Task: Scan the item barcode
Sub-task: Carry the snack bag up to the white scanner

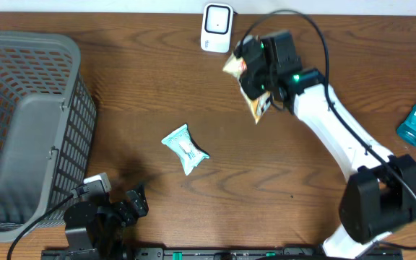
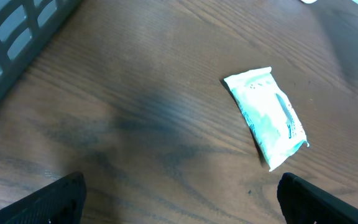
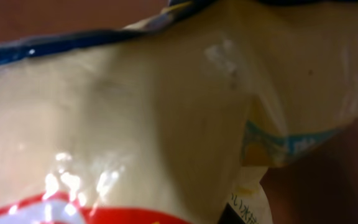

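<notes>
Right gripper (image 1: 251, 72) is pinched tight on the yellow snack bag (image 1: 260, 108), held up just beside the white scanner (image 1: 217, 27). Looks like the presenting step, and next it probably needs a twist so the barcode faces the scanner. Grey basket (image 1: 27, 130) sits beside the left gripper (image 2: 182, 202), fingers spread and empty, with a teal packet (image 2: 266, 115) ahead of them. Nothing's blocking.

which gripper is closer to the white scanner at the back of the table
Right. The right gripper, shut on the yellow snack bag, hovers close beside the white scanner; the left gripper sits open at the front edge of the table, far from it.
</notes>
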Robot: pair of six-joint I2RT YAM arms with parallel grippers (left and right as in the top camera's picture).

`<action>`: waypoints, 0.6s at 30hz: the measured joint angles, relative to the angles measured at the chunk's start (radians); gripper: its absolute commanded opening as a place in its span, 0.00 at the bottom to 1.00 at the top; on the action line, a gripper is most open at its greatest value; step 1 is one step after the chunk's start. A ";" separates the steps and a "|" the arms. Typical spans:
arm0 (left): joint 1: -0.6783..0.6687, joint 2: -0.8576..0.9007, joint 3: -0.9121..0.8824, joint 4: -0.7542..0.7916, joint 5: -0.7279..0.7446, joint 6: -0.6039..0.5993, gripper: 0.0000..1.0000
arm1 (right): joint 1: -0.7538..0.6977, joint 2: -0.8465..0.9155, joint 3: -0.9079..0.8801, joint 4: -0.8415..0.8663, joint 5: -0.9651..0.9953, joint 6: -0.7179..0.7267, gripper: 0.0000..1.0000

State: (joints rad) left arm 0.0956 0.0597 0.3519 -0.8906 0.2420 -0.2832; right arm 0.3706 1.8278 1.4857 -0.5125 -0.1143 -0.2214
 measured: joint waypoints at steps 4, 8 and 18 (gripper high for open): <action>0.000 0.000 0.000 0.000 0.000 0.000 0.98 | 0.000 0.144 0.235 -0.103 0.084 -0.021 0.01; 0.000 0.000 0.000 0.001 0.000 0.000 0.98 | 0.000 0.343 0.513 -0.215 0.167 -0.064 0.01; 0.000 0.000 0.000 0.000 0.000 0.000 0.98 | 0.001 0.708 1.001 -0.261 0.362 -0.229 0.01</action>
State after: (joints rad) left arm 0.0956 0.0601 0.3519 -0.8902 0.2420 -0.2832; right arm 0.3717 2.5362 2.4870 -0.7731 0.2478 -0.4507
